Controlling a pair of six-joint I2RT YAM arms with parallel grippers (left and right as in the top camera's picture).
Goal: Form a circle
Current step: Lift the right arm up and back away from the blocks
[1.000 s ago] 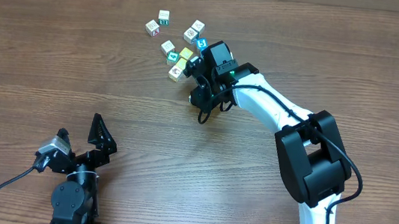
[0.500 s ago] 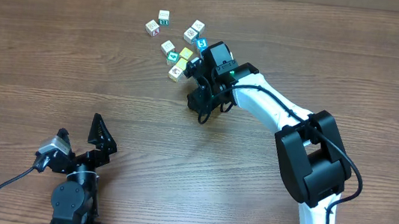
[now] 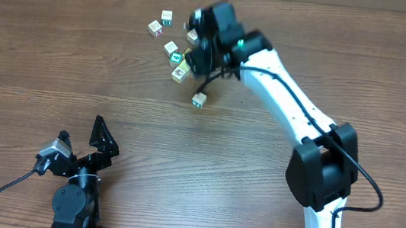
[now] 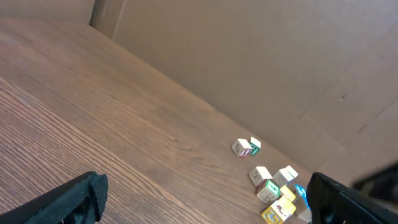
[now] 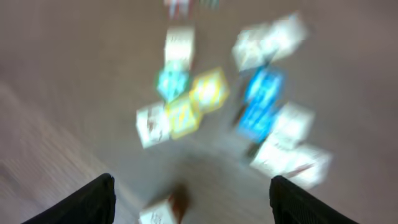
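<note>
Wood-grain table (image 3: pixel 56 59) carried every work piece toward its far side. The blue and white cubes (image 5: pixel 264 106) meant for the circle lay bunched close together. They showed in the right wrist view just ahead of the right gripper (image 5: pixel 191 183), and from overhead they were mostly hidden under that arm. No clean ring could be made out, and heavy blur prevented a count. To their left in that view sat a looser group of white, teal and yellow cubes (image 5: pixel 180 115). One lone cube (image 3: pixel 199 99) stood on the near side of the group, apart from the rest.

Right gripper: jaws spread, nothing between them, hovering over the cubes. Left gripper (image 4: pixel 208 183): jaws spread wide, empty, parked well away at the near edge and pointing toward the cubes.

Handling assessment: the cubes appeared small, rigid and light, likely wood or plastic with printed faces. They should not crush, but would probably slide or tumble on the smooth table if nudged. The best hold was judged to be on two opposite flat faces, jaws square to them and low on the body. Where neighbours touched there was little room for a finger, so the outer free faces looked the safer entry. Risk noted: a finger descending into the bunch could scatter it.
</note>
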